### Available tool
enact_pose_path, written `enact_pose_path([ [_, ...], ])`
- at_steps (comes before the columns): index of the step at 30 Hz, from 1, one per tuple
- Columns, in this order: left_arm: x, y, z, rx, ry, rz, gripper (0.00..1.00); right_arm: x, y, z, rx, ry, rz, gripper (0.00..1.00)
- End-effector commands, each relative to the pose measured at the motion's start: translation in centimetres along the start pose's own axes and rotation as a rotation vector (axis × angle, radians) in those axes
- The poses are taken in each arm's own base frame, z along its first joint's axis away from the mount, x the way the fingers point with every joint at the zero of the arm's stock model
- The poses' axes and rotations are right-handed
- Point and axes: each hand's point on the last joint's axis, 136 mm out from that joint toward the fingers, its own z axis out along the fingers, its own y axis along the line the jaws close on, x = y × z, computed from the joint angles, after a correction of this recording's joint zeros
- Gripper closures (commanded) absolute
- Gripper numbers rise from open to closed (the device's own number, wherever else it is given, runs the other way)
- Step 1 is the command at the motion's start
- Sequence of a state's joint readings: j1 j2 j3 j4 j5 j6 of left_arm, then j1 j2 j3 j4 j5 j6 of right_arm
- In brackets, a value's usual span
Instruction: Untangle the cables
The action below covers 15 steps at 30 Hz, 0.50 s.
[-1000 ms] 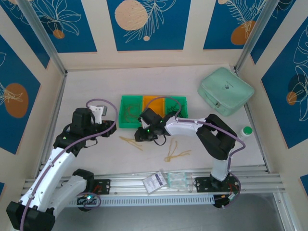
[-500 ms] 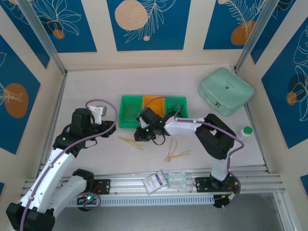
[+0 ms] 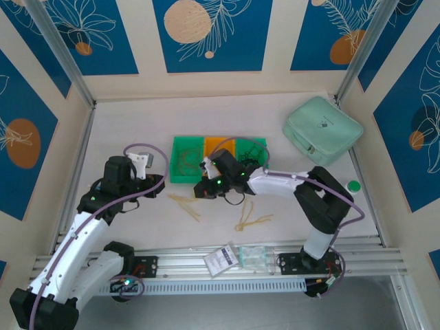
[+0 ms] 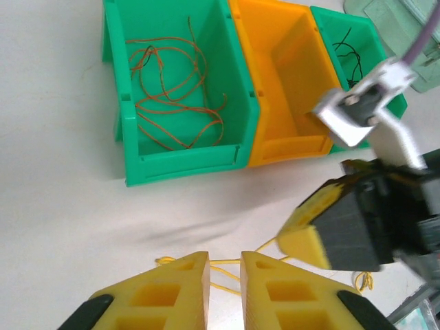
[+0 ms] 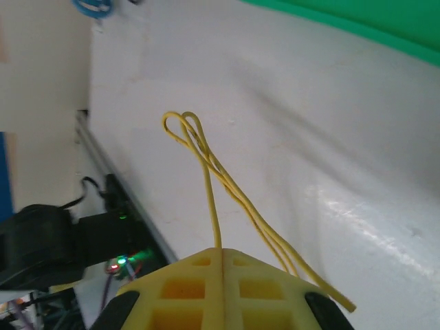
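**Top view.** The right hand [image 3: 201,192] reaches across to mid-desk [image 3: 124,130], low over a yellow strand [image 3: 185,204] just in front of the bins [image 3: 187,180]. The left hand [image 3: 157,181] sits just left of it, aimed at the same strand, probably so that it can take the free end and the two can draw it out. A yellow tangle [image 3: 251,220] lies loose nearer the front rail, well apart from the bins and not yet sorted. A mint case [image 3: 323,130] is parked at the far right, out of the work. The desk is pale and matte, boxed in by blue leaf-print panels [image 3: 206,34].

**Left wrist.** This hand's fingers stand a narrow slot apart with nothing between them. The strand lies on the desk just beyond the tips. Red cables [image 4: 175,89] are coiled in the left bin [image 4: 179,161], dark cables [image 4: 349,56] are in the right bin [image 4: 375,48], and the orange bin [image 4: 289,148] is bare. The cables seem to be sorted by colour, so yellow likely belongs in the orange one.

**Right wrist.** The fingers are pressed together, pinching the yellow strand. It runs out from the tips, doubled into a long, narrow loop over the desk. The surface shows a soft sheen here.
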<state>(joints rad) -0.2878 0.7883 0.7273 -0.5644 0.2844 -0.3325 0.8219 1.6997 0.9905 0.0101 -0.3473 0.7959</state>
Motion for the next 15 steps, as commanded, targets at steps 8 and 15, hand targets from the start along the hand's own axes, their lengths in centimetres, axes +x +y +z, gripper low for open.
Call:
enact_pose_path([
  [8,0.1,-1.9,1.2,0.158,-0.009,-0.022,0.93,-0.9,3.7,-7.0,-0.146,-0.121,-0.055,1.00],
  [15,-0.2,-3.7,1.6,0.290,-0.028,-0.028,0.83,-0.5,3.1,-8.9,-0.142,-0.159,-0.050,1.00],
])
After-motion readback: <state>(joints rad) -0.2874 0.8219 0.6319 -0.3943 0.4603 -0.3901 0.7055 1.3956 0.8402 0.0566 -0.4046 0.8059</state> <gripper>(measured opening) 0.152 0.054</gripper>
